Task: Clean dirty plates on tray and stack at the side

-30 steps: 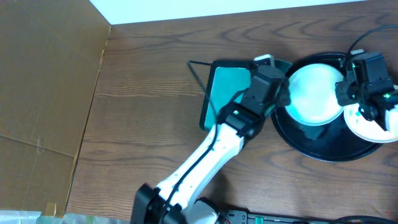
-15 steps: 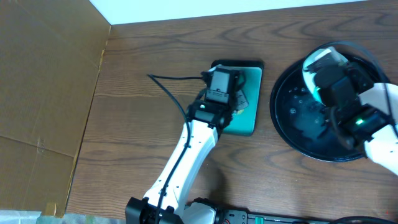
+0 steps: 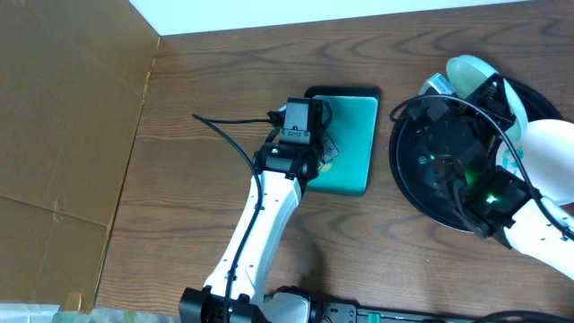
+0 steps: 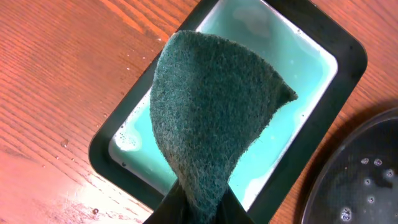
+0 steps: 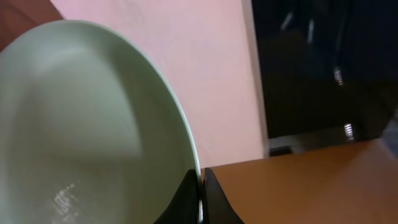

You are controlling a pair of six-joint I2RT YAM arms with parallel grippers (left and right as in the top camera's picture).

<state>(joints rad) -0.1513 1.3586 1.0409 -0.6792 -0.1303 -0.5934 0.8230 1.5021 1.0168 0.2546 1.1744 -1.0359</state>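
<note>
Your right gripper [image 5: 200, 194] has raised its pinched plate [image 5: 81, 124] off the black tray [image 3: 420, 193], upper right; left gripper [image 4: 198, 208] has drawn back with the scouring pad [image 4: 211, 118], so stacking looks next.

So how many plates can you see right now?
1. The plate is gripped by its rim in the right gripper, held up near the far rim of the round black tray. More plates may be hidden under the right arm.

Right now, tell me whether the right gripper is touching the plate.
Touching. In the right wrist view the right gripper pinches the rim of the plate, with no gap between them.
</note>
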